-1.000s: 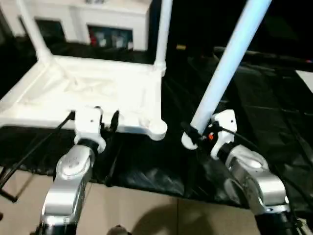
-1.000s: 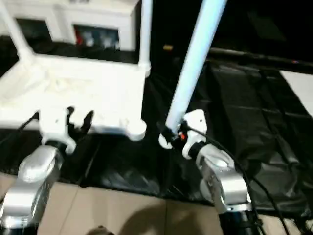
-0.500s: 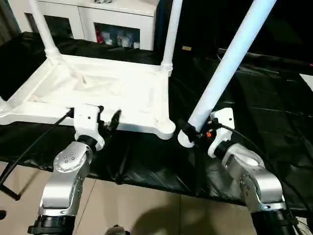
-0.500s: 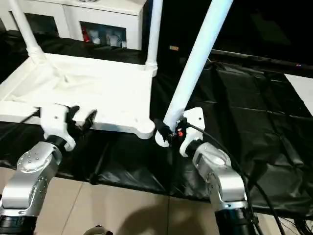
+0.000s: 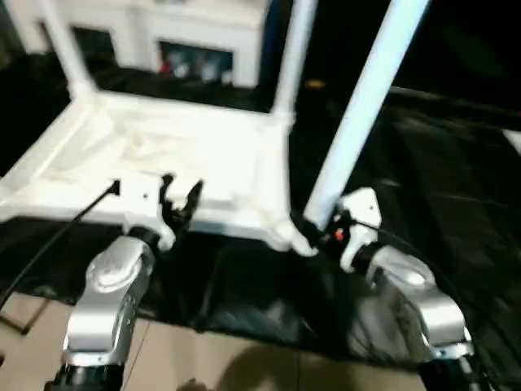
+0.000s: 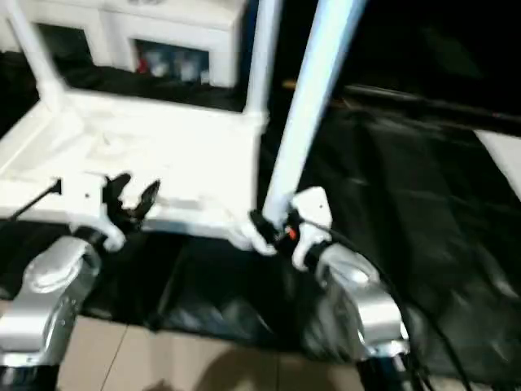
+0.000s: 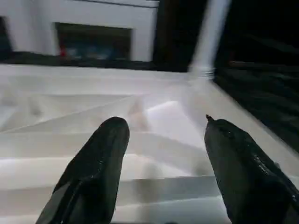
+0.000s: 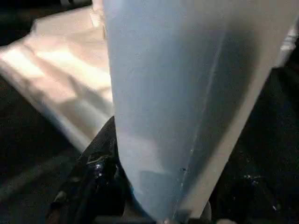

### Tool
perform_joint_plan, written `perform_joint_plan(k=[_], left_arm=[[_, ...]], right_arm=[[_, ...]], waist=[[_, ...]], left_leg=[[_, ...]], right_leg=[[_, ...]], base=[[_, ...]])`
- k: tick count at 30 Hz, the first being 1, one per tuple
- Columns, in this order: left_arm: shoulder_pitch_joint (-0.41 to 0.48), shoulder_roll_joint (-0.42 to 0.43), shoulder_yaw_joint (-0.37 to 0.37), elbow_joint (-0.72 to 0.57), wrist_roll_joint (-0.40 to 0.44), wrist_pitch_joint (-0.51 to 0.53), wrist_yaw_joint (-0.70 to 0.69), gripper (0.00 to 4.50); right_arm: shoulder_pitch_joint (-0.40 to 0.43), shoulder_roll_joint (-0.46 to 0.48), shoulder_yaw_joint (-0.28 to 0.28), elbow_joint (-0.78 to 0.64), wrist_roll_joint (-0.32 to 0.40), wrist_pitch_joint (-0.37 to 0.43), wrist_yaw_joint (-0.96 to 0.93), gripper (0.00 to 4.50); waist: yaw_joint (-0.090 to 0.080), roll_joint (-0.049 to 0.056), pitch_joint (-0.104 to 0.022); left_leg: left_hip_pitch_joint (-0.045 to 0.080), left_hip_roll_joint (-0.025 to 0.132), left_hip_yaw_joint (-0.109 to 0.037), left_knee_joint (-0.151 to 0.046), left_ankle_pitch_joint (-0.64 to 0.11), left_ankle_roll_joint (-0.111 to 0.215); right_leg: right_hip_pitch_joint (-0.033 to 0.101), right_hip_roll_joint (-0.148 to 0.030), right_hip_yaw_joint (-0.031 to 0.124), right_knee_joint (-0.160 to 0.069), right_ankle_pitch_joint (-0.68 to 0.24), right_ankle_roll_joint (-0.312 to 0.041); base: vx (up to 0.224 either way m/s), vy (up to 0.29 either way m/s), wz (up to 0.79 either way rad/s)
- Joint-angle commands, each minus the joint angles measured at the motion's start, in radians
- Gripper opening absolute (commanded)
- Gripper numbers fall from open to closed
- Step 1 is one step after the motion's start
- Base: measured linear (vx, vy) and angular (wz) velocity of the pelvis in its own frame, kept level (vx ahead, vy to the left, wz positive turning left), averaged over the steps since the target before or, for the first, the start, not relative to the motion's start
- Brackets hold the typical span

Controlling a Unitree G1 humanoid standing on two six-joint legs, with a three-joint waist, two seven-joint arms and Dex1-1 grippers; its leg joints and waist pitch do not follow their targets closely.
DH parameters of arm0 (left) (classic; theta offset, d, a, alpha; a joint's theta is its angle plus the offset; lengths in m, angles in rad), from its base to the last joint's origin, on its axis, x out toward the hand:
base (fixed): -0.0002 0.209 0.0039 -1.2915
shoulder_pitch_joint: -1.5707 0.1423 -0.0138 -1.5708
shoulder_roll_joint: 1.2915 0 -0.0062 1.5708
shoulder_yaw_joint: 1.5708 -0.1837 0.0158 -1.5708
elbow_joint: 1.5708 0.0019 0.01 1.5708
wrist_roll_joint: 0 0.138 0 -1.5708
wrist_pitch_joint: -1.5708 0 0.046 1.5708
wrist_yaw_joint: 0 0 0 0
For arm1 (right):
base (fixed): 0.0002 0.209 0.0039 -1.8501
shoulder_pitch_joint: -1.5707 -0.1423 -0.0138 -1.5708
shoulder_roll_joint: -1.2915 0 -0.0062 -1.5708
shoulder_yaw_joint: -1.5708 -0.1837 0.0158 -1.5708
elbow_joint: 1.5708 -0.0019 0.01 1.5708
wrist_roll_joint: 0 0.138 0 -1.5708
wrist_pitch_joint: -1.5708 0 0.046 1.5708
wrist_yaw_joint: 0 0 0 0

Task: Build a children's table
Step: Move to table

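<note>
A: Where is the tabletop [image 5: 187,155] and how is it oriented?
B: It lies ribbed underside up on the black-covered counter [image 5: 440,187]. Two white tube legs are seated in its far corner sockets: the far-left leg [image 5: 61,49] and the far-right leg [image 5: 293,57], both upright.

A: And the third leg [image 5: 362,102]?
B: The right gripper [image 5: 313,224] holds it near its lower end, jaws clamped on the tube. The leg tilts up and away to the right. Its lower end sits at the near-right corner socket [image 5: 286,235]; whether it is touching the socket cannot be told.

A: What about the left gripper [image 5: 179,199]?
B: Its jaws stand apart, holding nothing, just at the tabletop's near edge. In the left wrist view both black fingers [image 7: 98,168] rise in front of the ribs.

A: What is in the surroundings?
B: A white cabinet [image 5: 171,37] with glass doors stands behind the counter. Light floor [image 5: 244,371] lies below its near edge.
</note>
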Motion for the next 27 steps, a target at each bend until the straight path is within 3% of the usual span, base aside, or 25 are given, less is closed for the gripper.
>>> perform_joint_plan(k=[1, 2, 3, 4, 5, 6, 7, 8, 9, 10, 11, 12, 13, 15, 16, 18, 20, 21, 22, 23, 24, 27], left_arm=[[-0.001, -0.006, -0.009, -0.021, -0.004, 0.014, -0.009, 2.99], [0.004, -0.006, -0.013, -0.026, -0.007, 0.006, -0.019, 2.99], [0.013, 0.003, -0.030, -0.034, -0.010, 0.010, -0.042, 2.99], [0.018, 0.011, -0.041, -0.037, -0.007, 0.004, -0.057, 2.99], [0.024, 0.020, -0.055, -0.041, -0.003, -0.003, -0.074, 2.99], [0.032, 0.032, -0.069, -0.046, -0.006, -0.021, -0.104, 2.99], [0.038, 0.050, -0.086, -0.051, -0.015, -0.029, -0.146, 2.99], [0.040, 0.067, -0.101, -0.055, -0.032, -0.022, -0.188, 2.99], [0.040, 0.083, -0.113, -0.056, -0.047, -0.013, -0.226, 2.99], [0.032, 0.105, -0.127, -0.046, -0.054, -0.010, -0.270, 2.99], [0.026, 0.118, -0.136, -0.038, -0.055, -0.014, -0.295, 2.99], [0.009, 0.140, -0.149, -0.016, -0.053, -0.022, -0.339, 2.99], [-0.017, 0.173, -0.169, 0.015, -0.045, -0.038, -0.401, 2.99], [-0.055, 0.212, -0.196, 0.054, -0.028, -0.058, -0.474, 2.99], [-0.094, 0.243, -0.219, 0.098, -0.005, -0.081, -0.531, 2.99], [-0.137, 0.271, -0.242, 0.145, 0.011, -0.099, -0.592, 2.99], [-0.226, 0.320, -0.291, 0.245, 0.035, -0.130, -0.699, 2.99], [-0.245, 0.330, -0.302, 0.267, 0.041, -0.133, -0.720, 2.99], [-0.248, 0.332, -0.303, 0.270, 0.042, -0.133, -0.723, 2.99], [-0.272, 0.345, -0.319, 0.301, 0.058, -0.144, -0.748, 2.99], [-0.299, 0.359, -0.334, 0.342, 0.079, -0.154, -0.771, 2.99], [-0.382, 0.387, -0.373, 0.488, 0.156, -0.215, -0.788, 2.99]], right_arm=[[0.012, -0.017, -0.006, -0.029, -0.008, -0.001, -0.010, 1.89], [0.013, -0.020, -0.006, -0.029, -0.014, -0.009, -0.011, 1.89], [0.017, -0.016, -0.020, -0.032, -0.007, -0.005, -0.022, 1.89], [0.019, -0.014, -0.029, -0.035, -0.002, -0.001, -0.027, 1.89], [0.022, -0.011, -0.039, -0.038, 0.004, 0.003, -0.034, 1.89], [0.027, -0.009, -0.050, -0.046, 0.013, 0.005, -0.039, 1.89], [0.033, -0.008, -0.060, -0.058, 0.026, 0.006, -0.040, 1.89], [0.039, -0.007, -0.069, -0.070, 0.043, 0.003, -0.035, 1.89], [0.043, -0.005, -0.077, -0.079, 0.058, 0.004, -0.029, 1.89], [0.043, -0.008, -0.082, -0.084, 0.068, 0.018, -0.025, 1.89], [0.042, -0.010, -0.084, -0.084, 0.072, 0.029, -0.024, 1.89], [0.040, -0.016, -0.085, -0.082, 0.071, 0.040, -0.020, 1.89], [0.035, -0.024, -0.087, -0.077, 0.071, 0.055, -0.016, 1.89], [0.028, -0.035, -0.088, -0.074, 0.073, 0.069, -0.011, 1.89], [0.022, -0.048, -0.084, -0.074, 0.067, 0.066, -0.002, 1.89], [0.017, -0.062, -0.078, -0.076, 0.061, 0.070, 0.008, 1.89], [0.006, -0.075, -0.081, -0.075, 0.066, 0.084, 0.021, 1.89], [0.003, -0.078, -0.082, -0.075, 0.068, 0.087, 0.024, 1.89], [0.002, -0.078, -0.082, -0.075, 0.069, 0.087, 0.025, 1.89], [-0.001, -0.083, -0.080, -0.075, 0.071, 0.088, 0.033, 1.89], [-0.003, -0.090, -0.078, -0.078, 0.071, 0.086, 0.045, 1.89], [-0.006, -0.107, -0.075, -0.085, 0.074, 0.070, 0.064, 1.89]], waist=[[-0.052, 0.027, -0.082], [-0.041, 0.024, -0.074], [-0.035, 0.009, -0.073], [-0.029, -0.025, -0.074], [-0.032, -0.051, -0.070], [-0.030, -0.090, -0.078], [-0.006, -0.079, -0.062], [-0.003, -0.070, -0.072], [-0.019, -0.061, -0.072], [-0.027, -0.055, -0.069], [-0.039, -0.046, -0.062], [-0.044, -0.042, -0.055], [-0.045, -0.041, -0.052], [-0.048, -0.035, -0.028], [-0.053, -0.036, -0.026], [-0.056, -0.038, -0.029], [-0.055, -0.034, -0.031], [-0.054, -0.027, -0.033], [-0.057, -0.031, -0.034], [-0.058, -0.026, -0.037], [-0.059, -0.023, -0.039], [-0.061, -0.020, -0.037]], left_leg=[[0.220, 0.213, -0.181, -0.065, 0.403, 0.451], [0.177, 0.179, -0.144, -0.049, 0.612, 0.475], [0.120, 0.114, -0.069, -0.056, 0.728, 0.439], [0.084, 0.042, -0.002, -0.017, 0.712, 0.383], [0.054, -0.010, 0.032, -0.007, 0.578, 0.327], [0.032, -0.050, 0.046, 0.000, 0.417, 0.249], [-0.005, -0.005, 0.005, -0.001, 0.117, 0.124], [-0.015, 0.004, -0.002, -0.015, 0.178, 0.104], [-0.006, 0.008, 0.011, -0.028, 0.290, 0.089], [0.002, 0.005, 0.018, -0.032, 0.297, 0.091], [0.004, 0.011, 0.021, -0.044, 0.233, 0.089], [0.006, 0.024, 0.019, -0.055, 0.115, 0.069], [0.009, 0.030, 0.019, -0.060, 0.046, 0.054], [0.029, 0.039, 0.025, -0.076, -0.251, -0.023], [0.032, 0.042, 0.021, -0.080, -0.319, -0.063], [0.027, 0.038, 0.015, -0.085, -0.312, -0.075], [0.019, 0.036, 0.011, -0.088, -0.278, -0.078], [0.022, 0.034, 0.011, -0.086, -0.282, -0.081], [0.018, 0.034, 0.009, -0.087, -0.276, -0.082], [0.007, 0.038, 0.004, -0.092, -0.247, -0.089], [0.003, 0.040, 0.005, -0.094, -0.227, -0.094], [0.008, 0.036, 0.008, -0.094, -0.274, -0.091]], right_leg=[[-0.176, -0.061, 0.053, 0.112, -0.125, 0.030], [-0.212, -0.070, 0.082, 0.146, -0.043, 0.075], [-0.208, -0.052, 0.084, 0.135, 0.109, 0.097], [-0.206, -0.063, 0.115, 0.038, 0.325, 0.040], [-0.174, -0.076, 0.137, -0.018, 0.421, 0.018], [-0.132, -0.085, 0.173, -0.040, 0.455, 0.056], [-0.082, -0.196, 0.254, -0.055, 0.359, -0.149], [-0.065, -0.180, 0.241, -0.023, 0.468, -0.193], [-0.091, -0.119, 0.205, 0.000, 0.630, -0.243], [-0.102, -0.097, 0.192, 0.000, 0.617, -0.253], [-0.105, -0.083, 0.177, -0.008, 0.441, -0.265], [-0.105, -0.084, 0.173, -0.024, 0.224, -0.258], [-0.106, -0.086, 0.173, -0.032, 0.120, -0.248], [-0.132, -0.084, 0.170, -0.073, -0.293, -0.162], [-0.135, -0.085, 0.167, -0.083, -0.413, -0.112], [-0.133, -0.085, 0.167, -0.090, -0.466, -0.048], [-0.128, -0.089, 0.166, -0.094, -0.479, -0.022], [-0.135, -0.089, 0.165, -0.098, -0.508, -0.007], [-0.132, -0.090, 0.163, -0.098, -0.505, -0.007], [-0.120, -0.094, 0.161, -0.092, -0.459, -0.022], [-0.116, -0.093, 0.159, -0.087, -0.410, -0.039], [-0.121, -0.088, 0.156, -0.094, -0.415, -0.043]], base=[[0.199, 0.001, 0.13], [0.162, -0.027, -0.08], [0.095, -0.029, -0.09], [0.095, -0.029, -0.09], [-0.073, -0.018, 0.05], [-0.114, -0.019, 0.29], [-0.114, -0.019, 0.29], [0.023, -0.068, 0.20], [0.014, -0.079, 0.00], [0.014, -0.079, 0.00], [0.000, 0.000, 0.00], [-0.079, -0.035, -0.02], [-0.079, -0.035, -0.02], [-0.097, -0.054, 0.11], [-0.098, -0.057, 0.15], [-0.081, -0.033, 0.09], [-0.086, -0.029, 0.05], [-0.081, -0.026, 0.03], [-0.081, -0.026, 0.03], [-0.058, -0.013, -0.01], [0.000, 0.000, 0.00], [0.000, 0.000, 0.00]])
